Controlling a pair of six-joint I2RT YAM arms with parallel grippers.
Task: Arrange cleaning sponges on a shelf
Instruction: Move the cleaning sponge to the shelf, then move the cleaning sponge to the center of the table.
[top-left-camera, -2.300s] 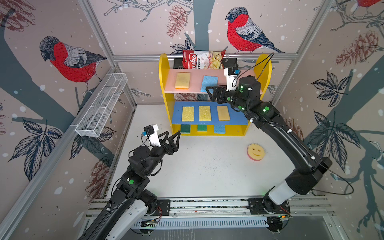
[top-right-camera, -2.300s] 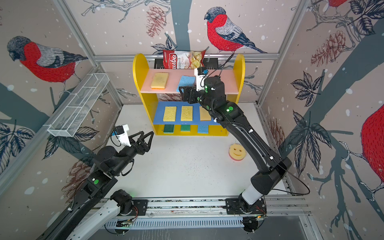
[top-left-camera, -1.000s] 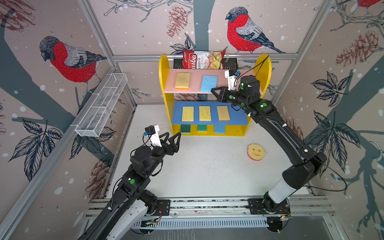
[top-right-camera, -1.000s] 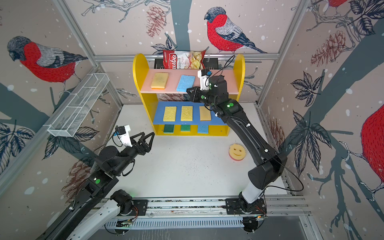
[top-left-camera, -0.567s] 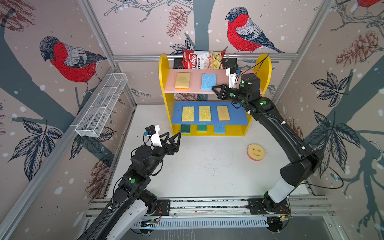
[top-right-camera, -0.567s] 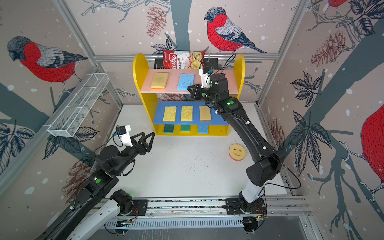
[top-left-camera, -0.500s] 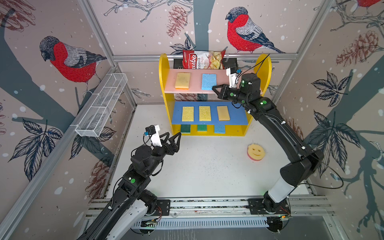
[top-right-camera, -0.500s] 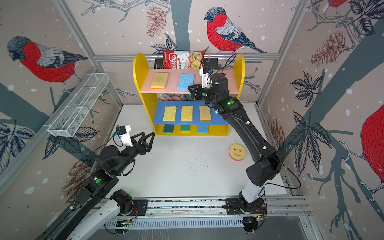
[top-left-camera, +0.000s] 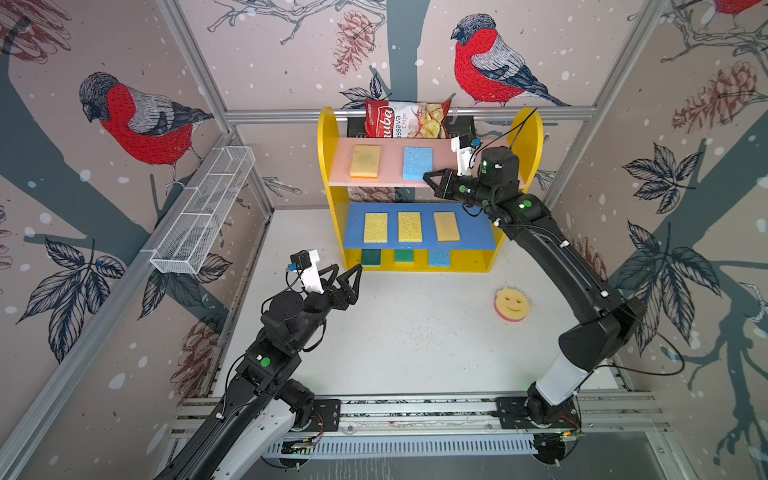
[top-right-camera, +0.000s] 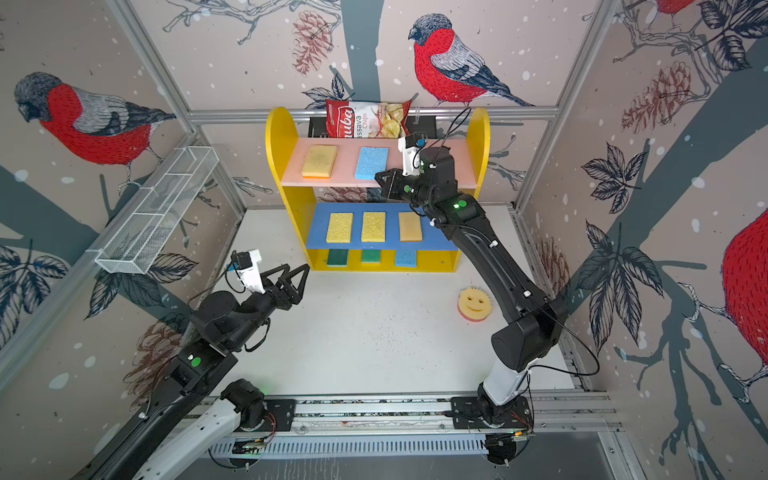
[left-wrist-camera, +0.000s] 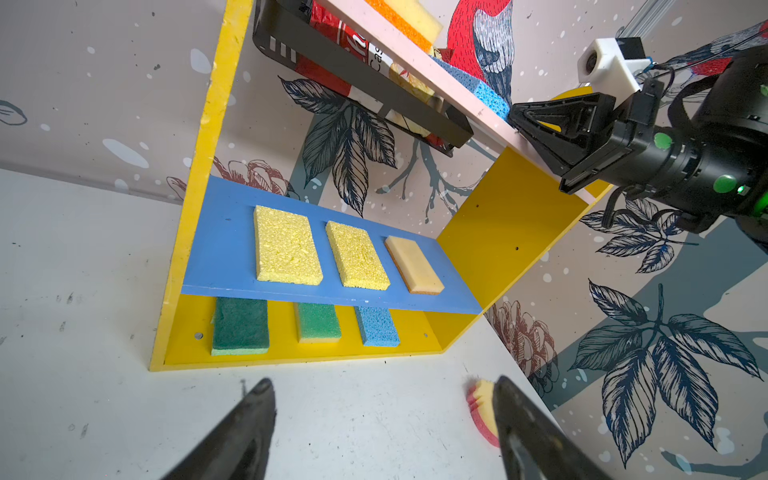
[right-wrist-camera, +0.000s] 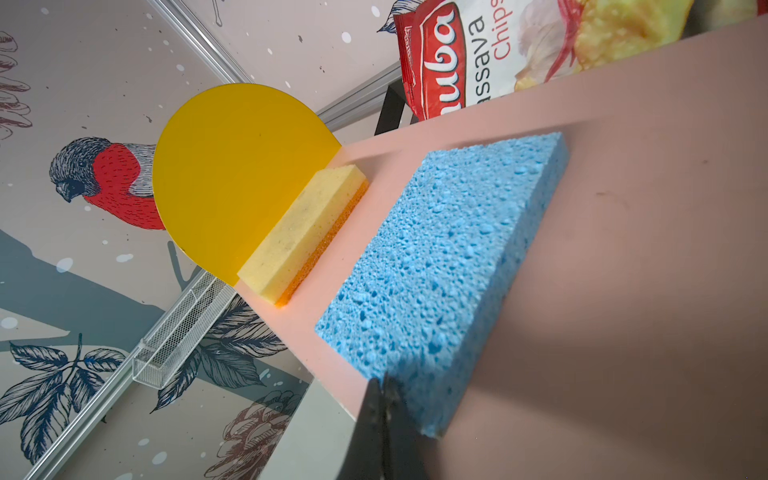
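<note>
Shelf (top-left-camera: 326, 158) stands at the back of the tabletop (top-left-camera: 415, 340) with eight sponges on it. Pink top board: tan-yellow sponge (top-left-camera: 365, 161) with an orange underside, nearer the left panel; upper light blue sponge (top-left-camera: 417, 163) beside it, not touching. Blue middle board, in a row with gaps: left bright yellow sponge (top-left-camera: 375, 227), middle bright yellow sponge (top-left-camera: 409, 227), tan sponge (top-left-camera: 446, 226). Yellow base, partly hidden under the middle board: left dark green sponge (top-left-camera: 370, 257), middle dark green sponge (top-left-camera: 404, 256), lower light blue sponge (top-left-camera: 439, 258). Smiley-face sponge (top-left-camera: 511, 304) lies face up on the tabletop, well apart from the shelf, on the right arm's side. Right gripper (top-left-camera: 428, 175): jaws pressed together, holding nothing, tips at the pink board's front edge by the near corner of the upper light blue sponge; contact uncertain. Left gripper (top-left-camera: 347, 270): jaws wide, empty, raised over the tabletop in front of the shelf's left panel. Red chips bag (top-left-camera: 405, 120) sits in a black slotted tray (left-wrist-camera: 357, 79) behind the top board. White wire-mesh basket (top-left-camera: 203, 212) is mounted on the left wall.
</note>
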